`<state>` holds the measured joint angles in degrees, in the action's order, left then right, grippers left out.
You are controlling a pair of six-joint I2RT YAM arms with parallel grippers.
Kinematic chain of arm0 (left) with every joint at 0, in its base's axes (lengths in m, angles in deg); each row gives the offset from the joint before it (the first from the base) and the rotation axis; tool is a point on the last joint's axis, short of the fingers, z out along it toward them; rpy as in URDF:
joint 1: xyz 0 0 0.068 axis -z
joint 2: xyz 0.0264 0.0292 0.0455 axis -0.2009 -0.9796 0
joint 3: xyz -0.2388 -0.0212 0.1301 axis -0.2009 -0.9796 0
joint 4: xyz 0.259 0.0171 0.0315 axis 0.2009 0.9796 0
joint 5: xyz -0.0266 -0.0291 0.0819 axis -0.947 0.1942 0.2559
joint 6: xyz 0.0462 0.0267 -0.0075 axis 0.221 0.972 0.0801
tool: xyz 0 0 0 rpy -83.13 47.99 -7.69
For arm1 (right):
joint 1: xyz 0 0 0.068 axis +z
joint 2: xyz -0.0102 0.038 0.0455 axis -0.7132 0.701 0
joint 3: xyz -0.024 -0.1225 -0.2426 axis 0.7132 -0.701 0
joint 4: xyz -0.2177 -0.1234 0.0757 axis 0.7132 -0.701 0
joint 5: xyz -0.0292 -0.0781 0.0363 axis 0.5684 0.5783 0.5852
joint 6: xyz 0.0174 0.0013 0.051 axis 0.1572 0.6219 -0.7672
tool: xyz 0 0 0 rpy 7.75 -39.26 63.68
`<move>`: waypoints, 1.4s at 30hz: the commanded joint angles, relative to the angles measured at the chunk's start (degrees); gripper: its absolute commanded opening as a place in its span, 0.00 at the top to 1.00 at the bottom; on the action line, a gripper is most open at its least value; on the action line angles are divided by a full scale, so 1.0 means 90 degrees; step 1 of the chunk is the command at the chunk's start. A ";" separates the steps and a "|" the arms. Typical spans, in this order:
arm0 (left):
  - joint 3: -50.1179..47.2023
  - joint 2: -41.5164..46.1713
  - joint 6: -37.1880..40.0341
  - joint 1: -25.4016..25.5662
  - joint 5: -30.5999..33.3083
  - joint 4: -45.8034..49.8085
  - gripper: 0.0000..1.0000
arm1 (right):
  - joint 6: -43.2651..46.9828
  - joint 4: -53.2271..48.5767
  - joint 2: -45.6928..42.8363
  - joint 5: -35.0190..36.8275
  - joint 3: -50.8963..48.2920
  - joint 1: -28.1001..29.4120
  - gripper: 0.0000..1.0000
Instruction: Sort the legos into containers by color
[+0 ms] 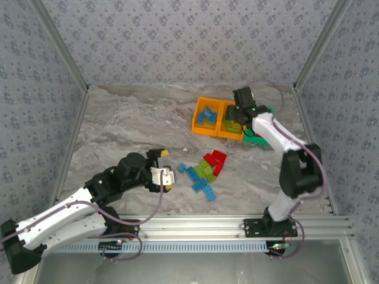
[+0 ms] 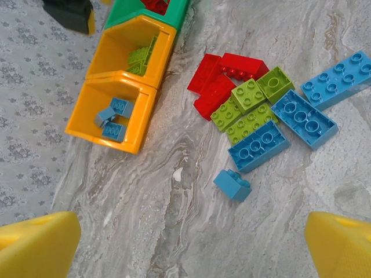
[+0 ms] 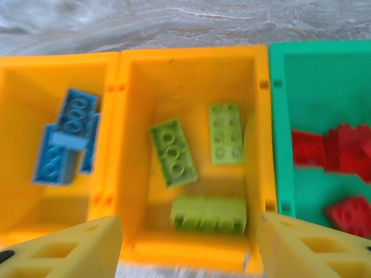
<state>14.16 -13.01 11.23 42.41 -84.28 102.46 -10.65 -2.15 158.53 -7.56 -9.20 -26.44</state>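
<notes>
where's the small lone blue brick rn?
Top view: small blue brick sits on the table at the left end of the pile, beside a longer blue brick.

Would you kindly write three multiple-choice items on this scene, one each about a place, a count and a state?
1. Which bin holds blue bricks?
A. the end orange bin
B. the middle orange bin
C. the green bin

2. How many lime green bricks lie in the middle orange bin?
A. one
B. three
C. six

3. How is the right gripper?
A. open and empty
B. shut on a red brick
C. shut on a blue brick

Answers:
1 A: the blue bricks lie in the end orange bin, while the green bin holds red bricks.
2 B: three show on its floor.
3 A: its fingers stand wide apart above the middle orange bin, with nothing between them.
</notes>
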 commanded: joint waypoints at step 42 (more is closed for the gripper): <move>0.0335 -0.0297 -0.0246 0.0088 -0.0936 0.0201 0.01 | -0.2832 -0.0800 -0.3182 0.0714 -0.3722 0.2350 0.72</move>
<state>14.48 -16.01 9.51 42.58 -91.44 104.13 -35.79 -2.52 134.90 -7.56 -44.45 -5.07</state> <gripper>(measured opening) 0.993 0.340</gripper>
